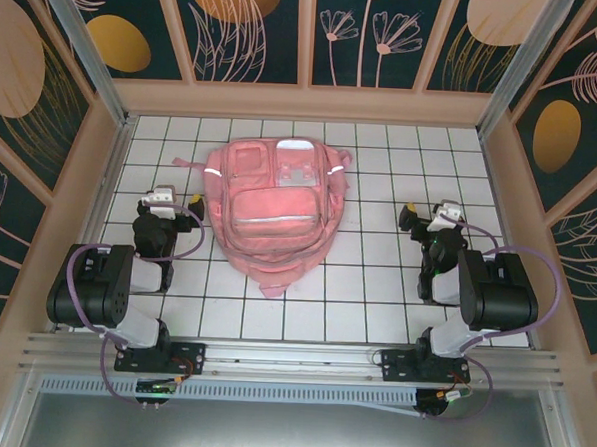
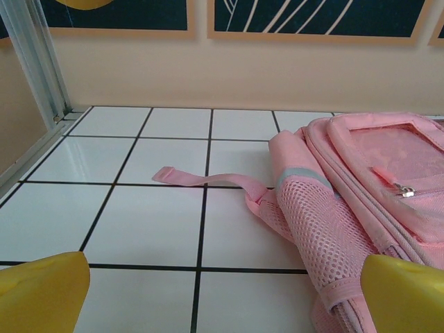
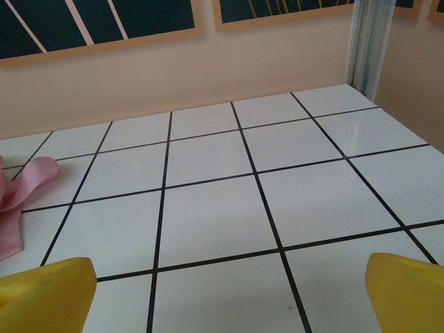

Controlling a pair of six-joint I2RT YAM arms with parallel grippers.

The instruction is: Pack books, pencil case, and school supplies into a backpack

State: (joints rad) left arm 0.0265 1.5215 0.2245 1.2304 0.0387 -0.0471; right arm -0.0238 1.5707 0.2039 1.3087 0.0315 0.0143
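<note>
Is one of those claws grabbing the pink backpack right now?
No; seen from above, the left claw and the right claw stand open on either side of the backpack, gripping nothing.

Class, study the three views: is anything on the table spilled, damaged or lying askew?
Nothing is spilled or damaged. The pink backpack lies flat, front up, mid-table. The only untidy detail is the loose straps sticking out onto the tiles from its far left and far right corners.

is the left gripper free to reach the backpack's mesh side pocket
Probably yes: only bare tiles lie between the open left gripper and the mesh side pocket of the pink backpack.
</note>
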